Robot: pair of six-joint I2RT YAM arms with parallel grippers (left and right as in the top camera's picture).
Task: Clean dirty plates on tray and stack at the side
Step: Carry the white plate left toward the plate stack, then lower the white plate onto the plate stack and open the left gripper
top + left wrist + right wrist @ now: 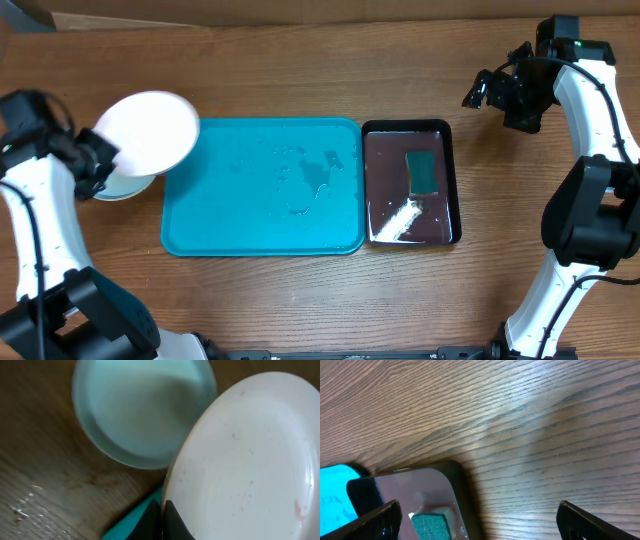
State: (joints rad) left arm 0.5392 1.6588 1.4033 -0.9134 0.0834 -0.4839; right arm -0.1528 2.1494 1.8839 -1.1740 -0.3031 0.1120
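large tray (230, 215): set at the frame's centre, on the table (300, 300).
small tray (385, 165): set just right of the large tray.
sponge (421, 172): laid in the small tray, right of its middle.
lower plate (120, 188): placed on the table, just left of the large tray.
upper plate (150, 130): seen over the lower plate, overlapping the large tray's upper left corner.

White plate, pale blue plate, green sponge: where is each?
white plate (148, 132), overhead view, centre of its face.
pale blue plate (140, 410), left wrist view, its inner floor.
green sponge (421, 172), overhead view, middle of its top.
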